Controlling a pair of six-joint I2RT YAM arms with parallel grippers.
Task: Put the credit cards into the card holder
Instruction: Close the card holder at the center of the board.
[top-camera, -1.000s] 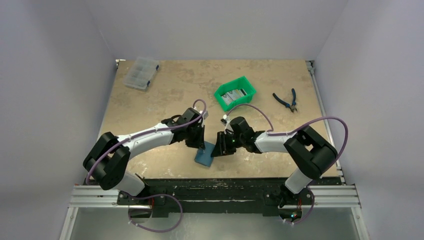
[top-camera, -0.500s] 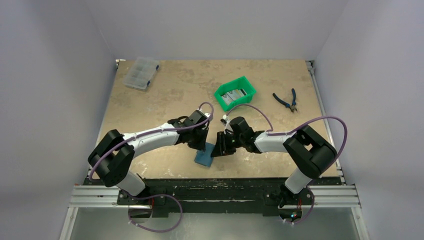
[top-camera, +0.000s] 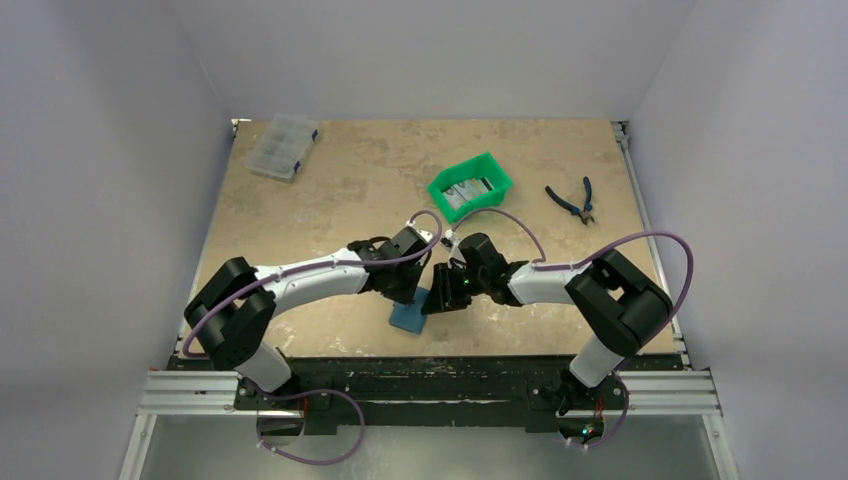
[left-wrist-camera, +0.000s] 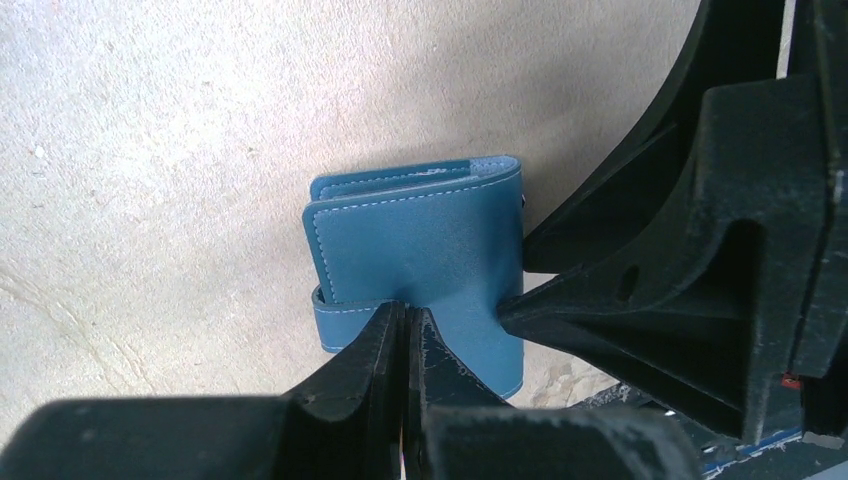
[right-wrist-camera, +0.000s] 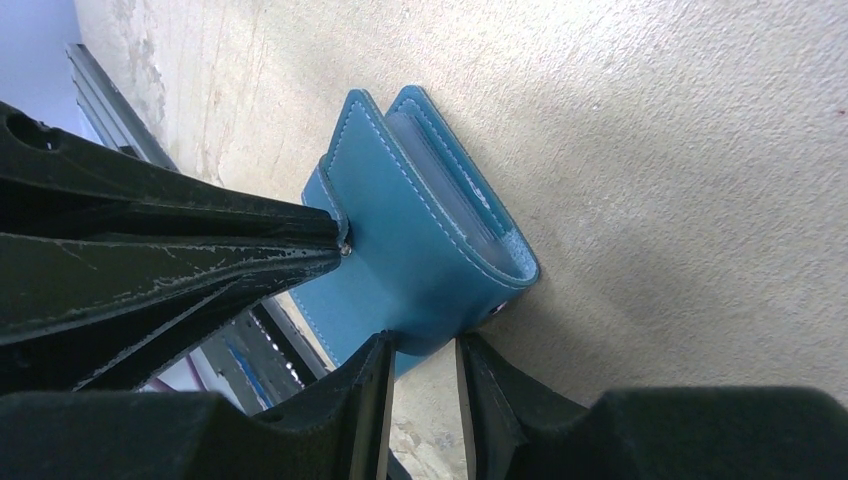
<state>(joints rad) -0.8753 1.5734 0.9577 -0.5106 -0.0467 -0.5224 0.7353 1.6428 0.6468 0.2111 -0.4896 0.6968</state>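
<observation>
Card holder (left-wrist-camera: 420, 250) lay between your arms: left gripper (left-wrist-camera: 405, 318) pinched tight on its strap, right gripper (right-wrist-camera: 420, 352) part open at its opposite edge, credit cards (top-camera: 468, 190) beyond it in green bin (top-camera: 438, 187), nearer right.

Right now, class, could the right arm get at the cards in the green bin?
Likely yes, once freed. The bin with the cards lies just beyond the right hand, nothing between; but that hand is busy at the wallet.
</observation>
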